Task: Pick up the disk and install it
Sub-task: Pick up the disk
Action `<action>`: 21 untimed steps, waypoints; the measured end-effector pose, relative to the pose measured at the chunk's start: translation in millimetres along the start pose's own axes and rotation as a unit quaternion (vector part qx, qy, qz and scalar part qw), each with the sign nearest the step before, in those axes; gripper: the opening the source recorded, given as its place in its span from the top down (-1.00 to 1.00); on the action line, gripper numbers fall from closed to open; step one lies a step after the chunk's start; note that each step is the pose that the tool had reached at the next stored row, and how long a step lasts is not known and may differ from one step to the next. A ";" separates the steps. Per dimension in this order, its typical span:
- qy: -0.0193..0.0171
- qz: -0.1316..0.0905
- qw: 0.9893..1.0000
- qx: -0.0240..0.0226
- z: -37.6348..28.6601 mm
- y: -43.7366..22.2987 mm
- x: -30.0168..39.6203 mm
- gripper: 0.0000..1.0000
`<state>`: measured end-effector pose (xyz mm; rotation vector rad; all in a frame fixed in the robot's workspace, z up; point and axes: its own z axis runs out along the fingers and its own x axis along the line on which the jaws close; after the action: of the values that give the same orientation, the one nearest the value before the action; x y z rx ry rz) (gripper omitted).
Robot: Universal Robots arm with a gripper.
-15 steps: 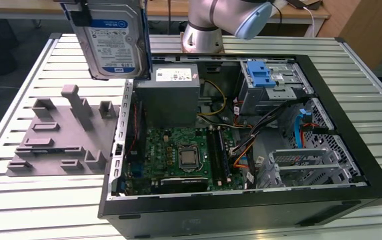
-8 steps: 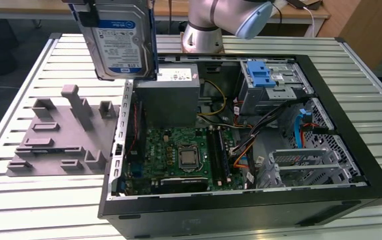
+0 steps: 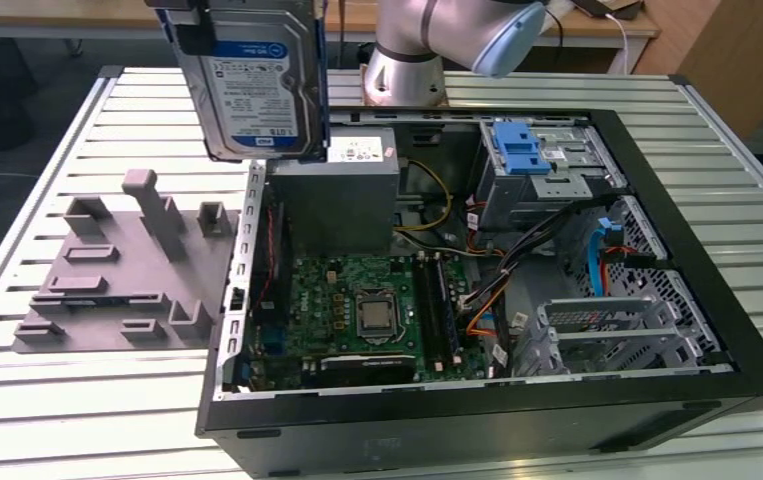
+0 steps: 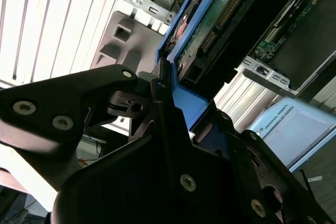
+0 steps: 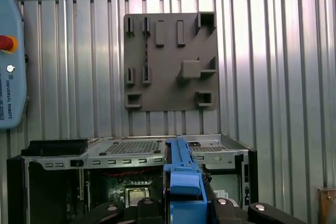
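Observation:
The disk (image 3: 254,80), a silver drive with a white-and-blue label and blue side rails, hangs upright in the air over the case's left wall in the exterior view. My gripper (image 3: 248,20) is shut on its upper end, at the picture's top edge. In the second wrist view, the black fingers (image 4: 163,103) clamp the blue rail, and the disk (image 4: 220,14) shows its green circuit board. The first wrist view looks along the disk (image 5: 182,179) edge-on, with the gripper (image 5: 181,205) around it.
The open computer case (image 3: 488,420) lies on the slatted table, with a motherboard (image 3: 368,310), a grey power supply (image 3: 334,190) and a drive cage with a blue latch (image 3: 521,150). A grey fixture plate (image 3: 128,270) lies at its left. The arm's base (image 3: 408,60) stands behind.

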<state>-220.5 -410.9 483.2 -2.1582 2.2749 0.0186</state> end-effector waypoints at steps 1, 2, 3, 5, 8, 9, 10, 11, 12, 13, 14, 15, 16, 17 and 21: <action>0.000 0.000 1.000 0.000 0.0 -1.5 0.1 0.27; 0.000 0.000 1.000 0.000 0.0 -3.1 0.2 0.27; 0.000 0.000 1.000 0.000 0.0 -4.7 0.3 0.27; 0.000 0.000 1.000 0.000 0.0 -7.7 0.4 0.27; 0.000 0.000 1.000 0.000 0.0 -12.6 0.7 0.27; 0.000 0.000 1.000 0.000 0.0 -14.2 0.8 0.27; 0.000 0.000 1.000 0.000 0.0 -15.8 0.8 0.27; 0.000 0.000 1.000 0.000 0.0 -17.4 0.9 0.27; 0.000 0.000 1.000 0.000 0.0 -19.0 1.0 0.27; 0.000 0.000 1.000 0.000 0.0 -20.6 1.1 0.27; 0.000 0.000 1.000 0.000 0.0 -22.2 1.1 0.27; 0.000 0.000 1.000 0.000 -0.1 -23.7 1.2 0.27; 0.000 0.000 1.000 0.000 -0.1 -25.3 1.3 0.27; 0.000 0.000 1.000 0.000 -0.1 -26.8 1.3 0.27; 0.000 0.000 1.000 0.000 -0.1 -33.1 1.6 0.27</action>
<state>-187.5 -414.3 483.1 -2.1580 2.2750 0.0186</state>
